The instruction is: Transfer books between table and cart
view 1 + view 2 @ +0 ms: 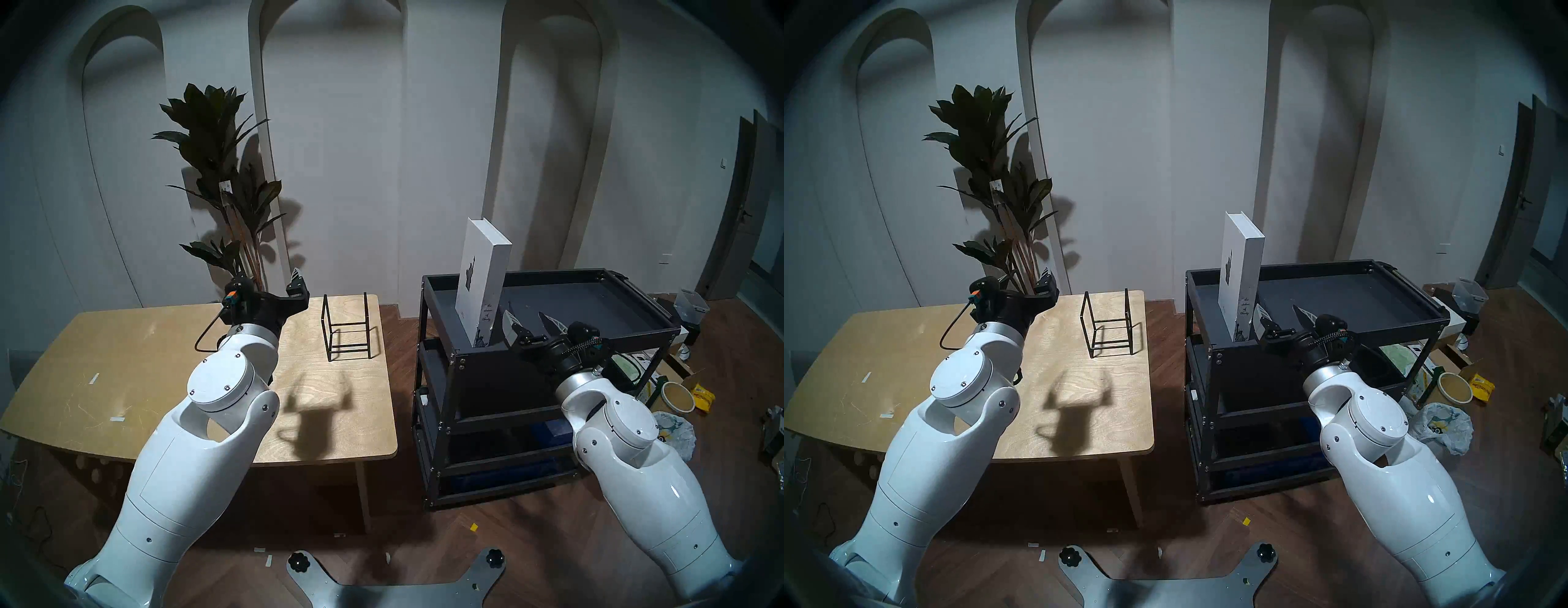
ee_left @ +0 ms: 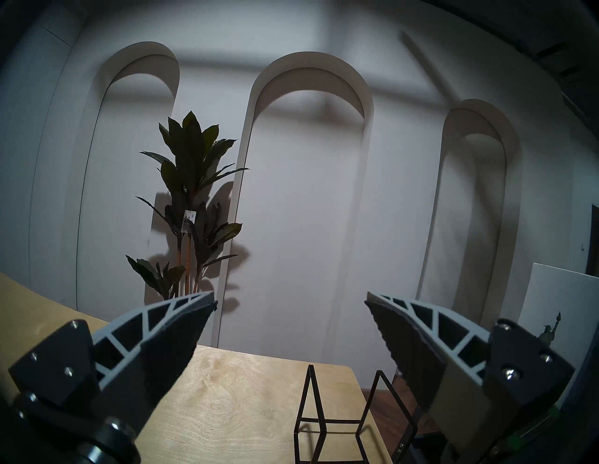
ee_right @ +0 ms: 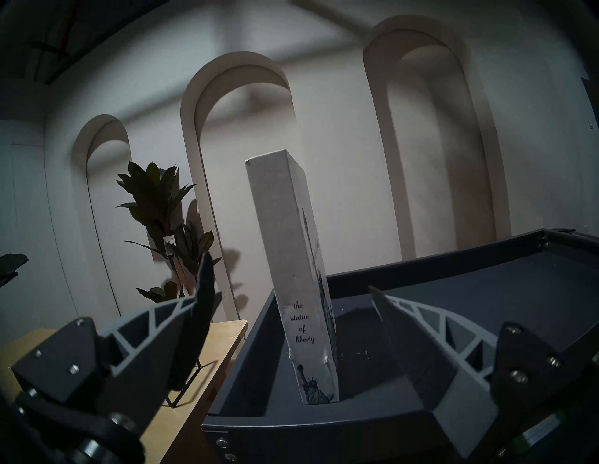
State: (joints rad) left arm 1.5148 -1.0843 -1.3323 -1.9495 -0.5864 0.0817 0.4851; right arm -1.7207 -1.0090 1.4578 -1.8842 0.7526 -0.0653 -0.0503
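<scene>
The white book (image 1: 483, 276) with the Statue of Liberty drawing stands on end, slightly tilted, in the front-left corner of the black cart's (image 1: 551, 271) top tray. My right gripper (image 1: 525, 316) is open and empty, low by the book's near right side. In the right wrist view the book's spine (image 3: 291, 259) stands ahead of the open right gripper (image 3: 288, 272), apart from both fingers. My left gripper (image 1: 269, 280) is open and empty above the back of the plywood table (image 1: 127, 361). In the left wrist view, the left gripper (image 2: 290, 298) faces the wall.
A black wire rack (image 1: 348, 327) stands empty at the table's back right corner. A tall plant (image 1: 220, 170) stands behind the table. A strip of floor separates table and cart. Boxes, a bowl and bags (image 1: 679, 395) litter the floor right of the cart.
</scene>
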